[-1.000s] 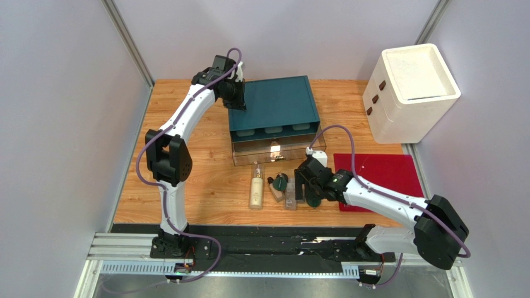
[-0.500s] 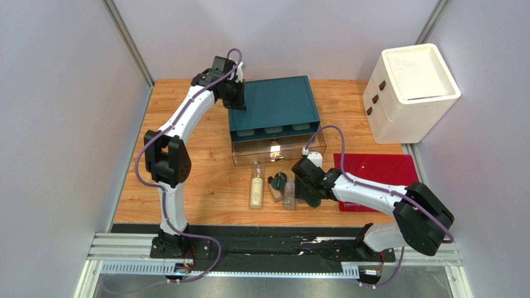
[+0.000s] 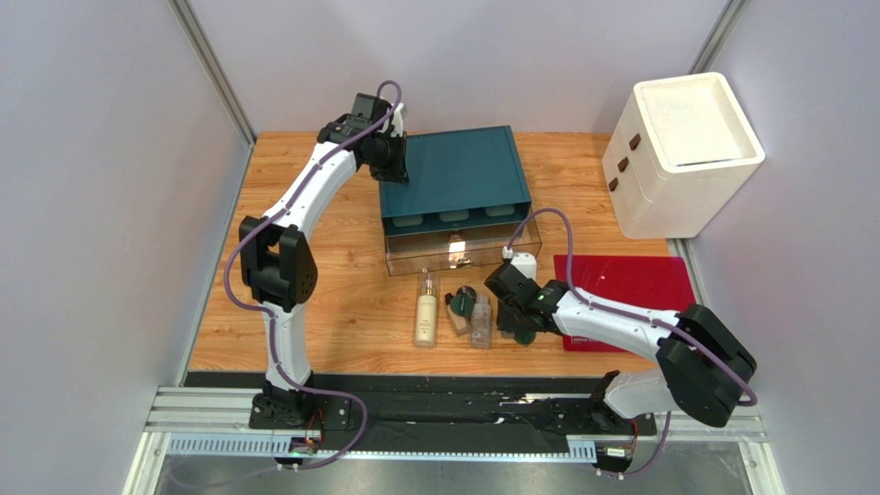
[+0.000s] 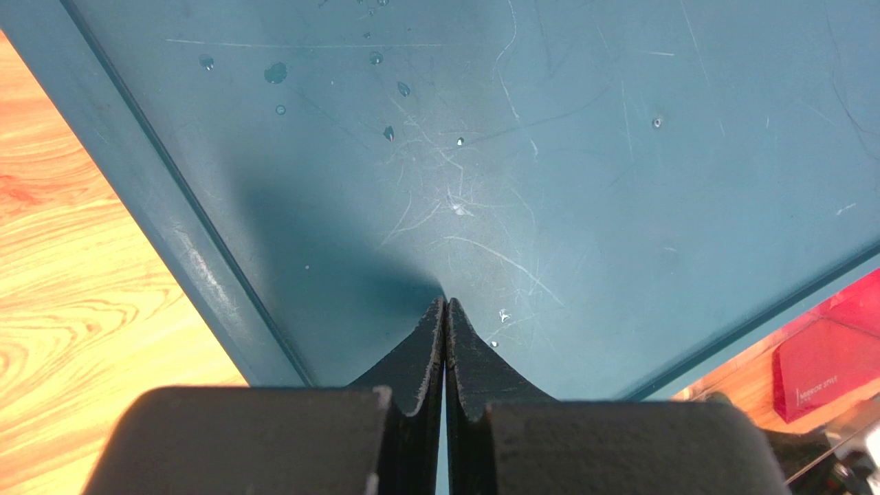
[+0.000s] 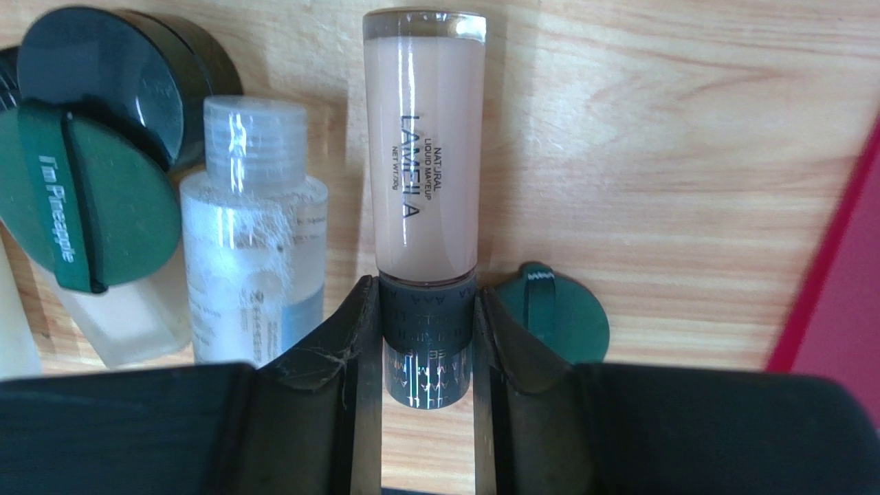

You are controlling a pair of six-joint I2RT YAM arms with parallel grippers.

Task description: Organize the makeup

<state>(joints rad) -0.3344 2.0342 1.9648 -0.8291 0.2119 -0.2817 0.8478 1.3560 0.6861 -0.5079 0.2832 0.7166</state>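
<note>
Wood of the table (image 3: 310,309) lies open, from above, left of the cream bottle (image 3: 425,318), which lies before the teal box (image 3: 454,170) and left of the red mat (image 3: 630,284). At the left wrist, the left gripper (image 4: 444,309) is pinched together over the box's scratched top. At the right wrist, the right gripper (image 5: 423,299) clamps the dark cap of the flat-lying beige tube (image 5: 423,186), marked "LAMEILA NATURAL LIQUID MAKEUP", with a clear bottle (image 5: 253,258) just beside it.

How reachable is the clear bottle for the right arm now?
Probably yes: the clear bottle lies uncovered right beside the right gripper, but that seems clamped on the cap of the beige tube and must let go first.
</note>
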